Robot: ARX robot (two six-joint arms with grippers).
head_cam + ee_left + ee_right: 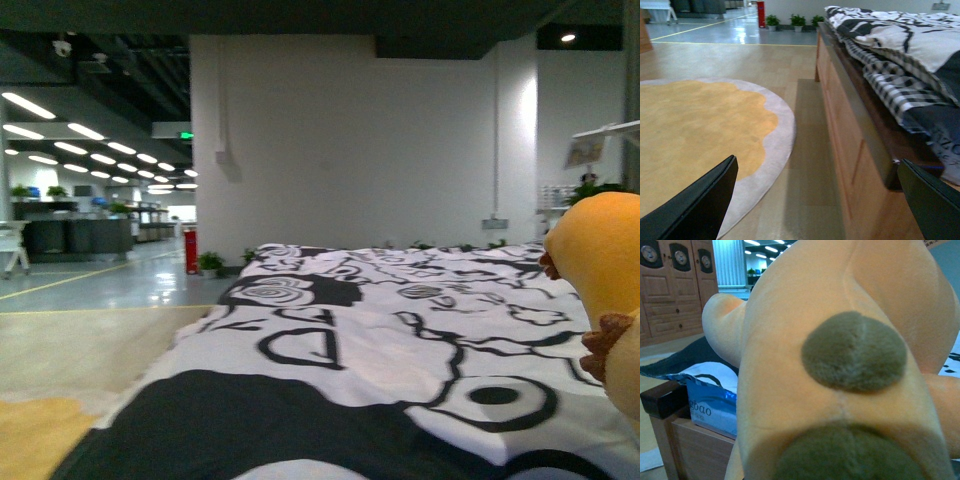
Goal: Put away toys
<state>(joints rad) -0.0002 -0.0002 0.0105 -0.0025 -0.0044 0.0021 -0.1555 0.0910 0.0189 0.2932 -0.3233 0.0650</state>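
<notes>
The plush (pixel 790 365) is orange-yellow, marked with round olive-brown spots (pixel 854 351). The quilt (pixel 380 330) is white, covered in black loops, swirls and rings. A sheet (pixel 890 85) shows a fine black-and-white check. The bed frame (pixel 850 145) is mid-brown wood. The rug (pixel 695 130) is mustard yellow with a scalloped pale grey border. My left gripper (pixel 816 167) has black fingers (pixel 700 210). A bag (pixel 710 410) is blue and white. The extinguisher (pixel 191 250) is red, the wall (pixel 350 150) white, the floor (pixel 100 285) glossy grey with a yellow line.
</notes>
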